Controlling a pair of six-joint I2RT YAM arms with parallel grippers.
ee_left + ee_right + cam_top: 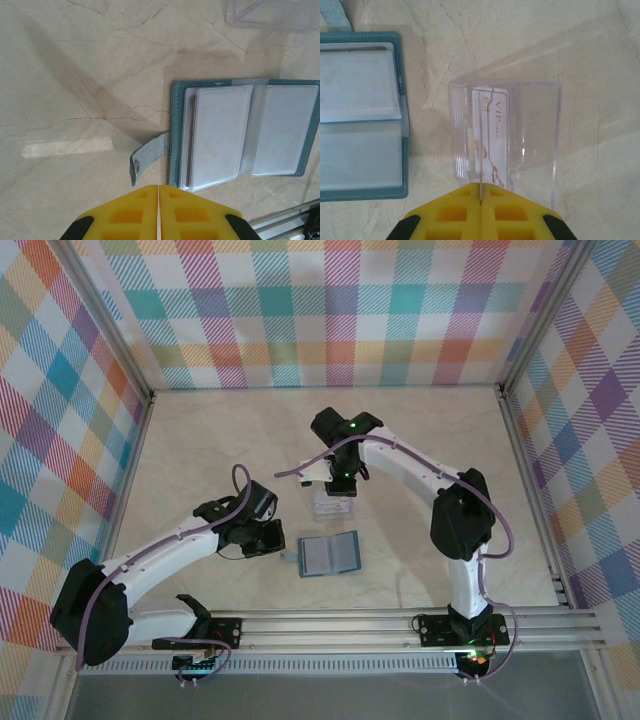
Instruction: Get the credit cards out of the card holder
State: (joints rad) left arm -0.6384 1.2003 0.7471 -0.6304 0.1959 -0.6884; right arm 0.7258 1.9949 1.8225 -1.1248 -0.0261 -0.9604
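The card holder (pixel 330 554) lies open on the table, teal outside with grey-blue pocket panels (pixel 220 135), its snap strap (pixel 150 157) sticking out to the side. My left gripper (pixel 159 187) is shut and empty, just short of the holder's strap edge (pixel 268 538). My right gripper (pixel 481 192) is shut on a thin credit card (pixel 481 150) seen edge-on, held inside a clear plastic box (pixel 535 135). A whitish credit card with pink markings and "VIP" lettering (pixel 497 140) rests in that box. The holder (pixel 360 115) lies in front of the box.
The clear box (pixel 333 506) stands on the marble-look table just behind the holder, and its corner shows in the left wrist view (pixel 270 12). Checked walls close off three sides. An aluminium rail (pixel 400 620) runs along the near edge by the arm bases.
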